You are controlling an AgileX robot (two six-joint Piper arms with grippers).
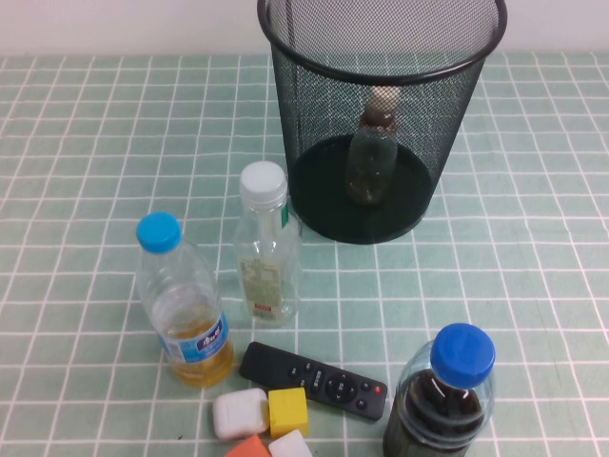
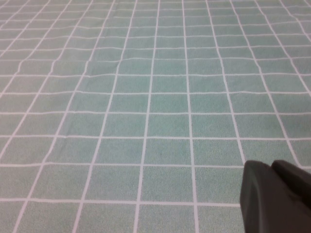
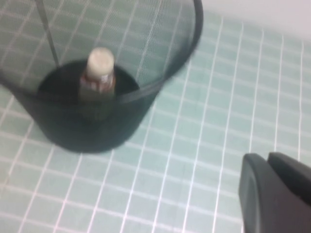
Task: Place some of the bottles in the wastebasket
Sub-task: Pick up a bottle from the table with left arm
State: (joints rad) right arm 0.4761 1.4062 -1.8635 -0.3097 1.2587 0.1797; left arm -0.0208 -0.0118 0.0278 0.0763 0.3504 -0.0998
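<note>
Inside wastebasket (image 1: 314,143), squat bottle (image 1: 373,157) upright, cap up.

Even, soft light falls across my worktop (image 1: 86,143) from overhead, leaving only faint, short shadows at the foot of the wastebasket (image 1: 381,114) and bottles. The high view is crisp, with a mild sheen on the white-capped bottle (image 1: 266,249) and the blue-capped bottles. My right wrist view is smeared with blur: the mesh and the small bottle (image 3: 98,80) inside it look soft, and my right claw (image 3: 274,194) is a dark, unfocused mass in the corner. My left wrist view is sharper, though my left claw (image 2: 274,196) sits blurred and underlit at the edge.
</note>
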